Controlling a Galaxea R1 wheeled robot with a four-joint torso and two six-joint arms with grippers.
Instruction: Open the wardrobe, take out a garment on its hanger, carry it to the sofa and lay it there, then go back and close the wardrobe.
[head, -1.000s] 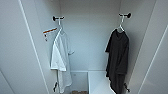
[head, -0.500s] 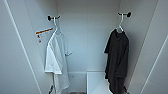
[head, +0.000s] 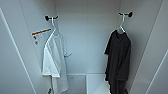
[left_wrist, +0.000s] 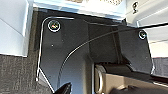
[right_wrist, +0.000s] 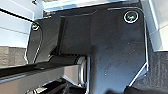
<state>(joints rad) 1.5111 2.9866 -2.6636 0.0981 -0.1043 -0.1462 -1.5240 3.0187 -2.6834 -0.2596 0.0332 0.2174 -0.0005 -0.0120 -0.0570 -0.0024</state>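
Whether either gripper's fingers are spread or closed cannot be told: the wrist views give the robot's own dark plate and jointed bar, with white panel edges and a dark textured floor (left_wrist: 15, 75) beyond them.

The wardrobe (head: 87, 45) stands open, its plain white interior facing the head camera, and its doors (head: 12, 62) are swung out at both sides. On the left inner wall, near the top, a dark peg (head: 47, 18) carries a white hanger (head: 53, 23) with a white short-sleeved T-shirt (head: 55, 62) hanging from it, close against that wall. Just beside the shirt, on the same wall, is a white label with an orange stripe (head: 39, 35).

On the right inner wall, at about the same height, a second dark peg (head: 129, 14) holds the thin white hanger (head: 122, 23) by its curved hook. The black T-shirt (head: 118, 62) hangs from that hanger, straight down along the right wall, its hem reaching toward the bottom of the wardrobe. The two shirts are well apart, with the bare back wall between them. Low at the back, between the hems, a pale box-like shape (head: 77, 83) sits against the rear wall.
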